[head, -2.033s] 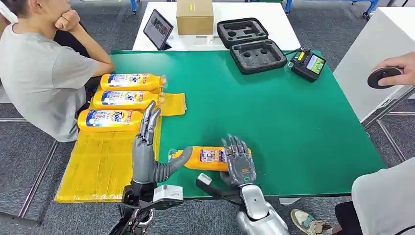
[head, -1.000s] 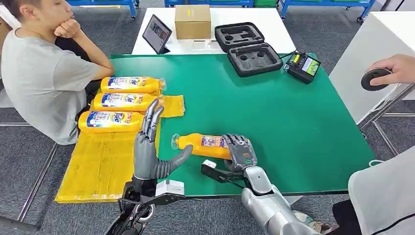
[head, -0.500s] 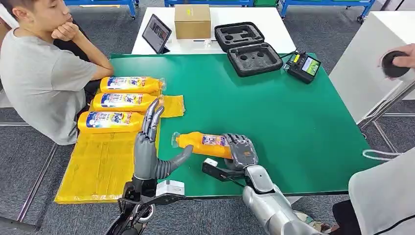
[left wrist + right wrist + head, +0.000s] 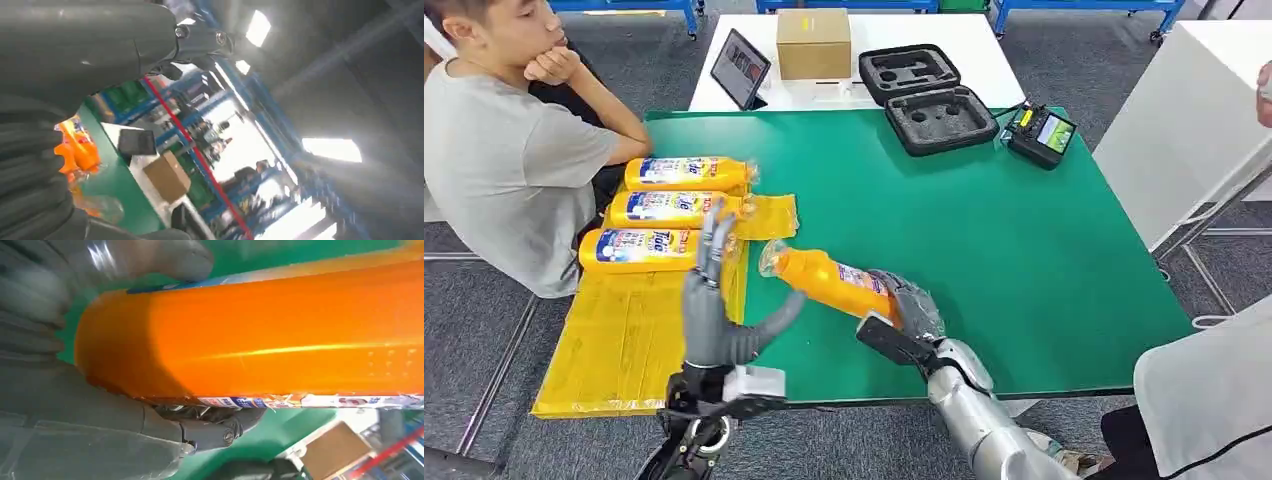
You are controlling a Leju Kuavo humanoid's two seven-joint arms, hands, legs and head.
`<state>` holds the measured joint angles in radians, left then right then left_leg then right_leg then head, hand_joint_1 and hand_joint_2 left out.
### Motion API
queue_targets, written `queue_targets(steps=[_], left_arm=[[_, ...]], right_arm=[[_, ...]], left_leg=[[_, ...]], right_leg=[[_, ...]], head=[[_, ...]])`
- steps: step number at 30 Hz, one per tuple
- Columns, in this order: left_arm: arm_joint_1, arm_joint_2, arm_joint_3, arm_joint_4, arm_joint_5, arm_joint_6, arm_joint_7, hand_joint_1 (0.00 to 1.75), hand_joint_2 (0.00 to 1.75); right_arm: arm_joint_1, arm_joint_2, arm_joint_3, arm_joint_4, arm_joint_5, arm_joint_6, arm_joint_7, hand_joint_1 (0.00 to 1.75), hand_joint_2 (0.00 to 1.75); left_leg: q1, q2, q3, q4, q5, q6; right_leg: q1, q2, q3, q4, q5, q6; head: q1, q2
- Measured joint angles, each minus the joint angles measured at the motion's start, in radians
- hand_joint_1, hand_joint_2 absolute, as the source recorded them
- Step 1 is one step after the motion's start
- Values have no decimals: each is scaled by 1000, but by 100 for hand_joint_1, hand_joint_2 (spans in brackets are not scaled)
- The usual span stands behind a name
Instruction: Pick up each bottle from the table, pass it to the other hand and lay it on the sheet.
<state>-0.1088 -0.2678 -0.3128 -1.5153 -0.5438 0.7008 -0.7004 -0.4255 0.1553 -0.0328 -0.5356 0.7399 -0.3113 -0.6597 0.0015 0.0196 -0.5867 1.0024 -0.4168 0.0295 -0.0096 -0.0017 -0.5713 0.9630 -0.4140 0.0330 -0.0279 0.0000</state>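
The right hand (image 4: 75,390) wraps around the base end of an orange bottle (image 4: 270,335), thumb over one side, dark fingers (image 4: 215,427) under the label edge, green table (image 4: 260,440) behind.

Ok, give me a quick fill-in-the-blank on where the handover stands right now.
1. The robot's ____ hand grips the orange bottle by its base.
2. ____ bottles already lie on the yellow sheet.
3. The held bottle's cap end points toward the open ____ hand.
4. Behind the green table, a cardboard ____ stands on the white table.

Missing words: right; three; left; box
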Motion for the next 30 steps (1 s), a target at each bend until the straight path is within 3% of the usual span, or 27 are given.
queue_targets(steps=[9, 14, 20, 30], left_arm=[[44, -50, 87, -25, 373, 0, 0, 0, 175], [53, -55, 97, 38, 487, -2, 0, 0, 175], [24, -51, 30, 202, 706, -22, 0, 0, 175], [-40, -38, -119, 392, 698, -34, 0, 0, 175]], right_arm=[[130, 22, 40, -184, -223, 10, -39, 175, 175], [183, 21, 76, -259, -262, -14, -34, 175, 175], [230, 16, 104, -351, -358, -86, -38, 175, 175], [221, 4, 162, -386, -426, -104, -38, 175, 175]], left_leg=[[1, -1, -13, 0, 0, 0], [0, -2, -19, 0, 0, 0], [0, -5, -24, 1, 1, 0], [0, -5, -25, 1, 1, 0]], right_leg=[[1, 0, -12, 0, 0, 0], [0, -1, -18, 0, 0, 0], [-1, -3, -21, 0, 0, 0], [-1, -3, -22, 1, 0, 1]], head=[[0, 0], [0, 0], [0, 0], [0, 0]])
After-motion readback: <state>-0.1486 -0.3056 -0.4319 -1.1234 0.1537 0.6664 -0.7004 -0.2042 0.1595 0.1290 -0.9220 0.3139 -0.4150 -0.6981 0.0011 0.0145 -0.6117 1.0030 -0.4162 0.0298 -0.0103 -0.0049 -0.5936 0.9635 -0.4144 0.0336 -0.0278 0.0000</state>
